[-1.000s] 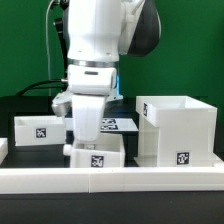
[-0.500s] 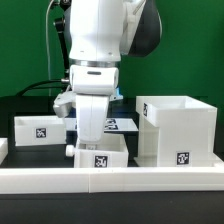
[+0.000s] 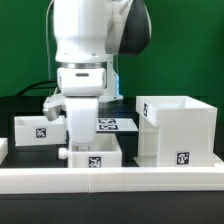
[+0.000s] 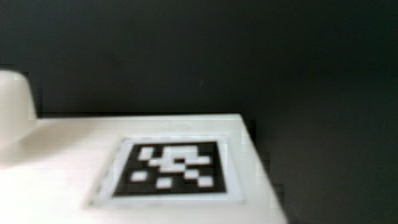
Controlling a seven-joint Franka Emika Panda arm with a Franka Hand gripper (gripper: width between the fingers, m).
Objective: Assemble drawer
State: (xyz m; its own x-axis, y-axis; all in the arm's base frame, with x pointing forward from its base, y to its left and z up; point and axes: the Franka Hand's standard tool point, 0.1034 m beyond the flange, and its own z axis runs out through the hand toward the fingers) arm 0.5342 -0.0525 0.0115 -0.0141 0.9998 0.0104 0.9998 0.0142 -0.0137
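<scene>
So, hand (image 3: 84, 143): low over the middle tray (image 3: 96, 157); you can't tell if it's clenched or released.
Middle tray: behind the front rail (image 3: 110, 180), just beside the shell (image 3: 178, 128), handy for sliding in.
Left tray (image 3: 38, 128): parked apart.

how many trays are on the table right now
2. The left tray sits at the exterior view's left, farther back; the middle tray lies below the arm, beside the tall box. The arm may hide something behind it.
</scene>
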